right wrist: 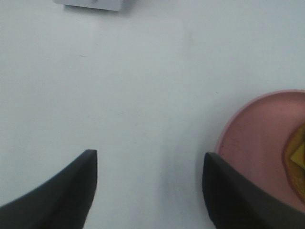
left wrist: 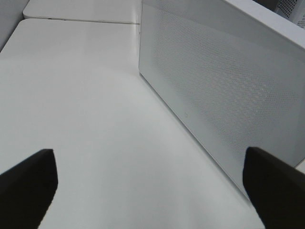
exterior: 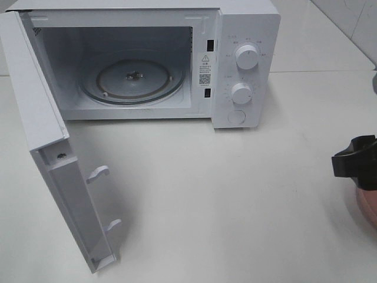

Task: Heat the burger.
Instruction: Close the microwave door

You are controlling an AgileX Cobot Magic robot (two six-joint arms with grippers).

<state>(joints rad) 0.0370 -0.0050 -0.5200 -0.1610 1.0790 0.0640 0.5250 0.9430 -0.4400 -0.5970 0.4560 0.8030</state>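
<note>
Both claws are seen spread with nothing between the jaws: the right gripper (right wrist: 148, 191) is held over the bare table (right wrist: 143, 95), just beside the pink plate (right wrist: 259, 143), and the left gripper (left wrist: 150, 183) is held near the outer face of the microwave door (left wrist: 224, 90). Only a yellow sliver of the burger (right wrist: 298, 150) is shown, on the plate at the table's right side. The microwave (exterior: 247, 71) is found open, its turntable (exterior: 132, 79) bare. The pickup step is judged to be in hand; next, the right claw must be shifted over the plate or burger and closed.
</note>
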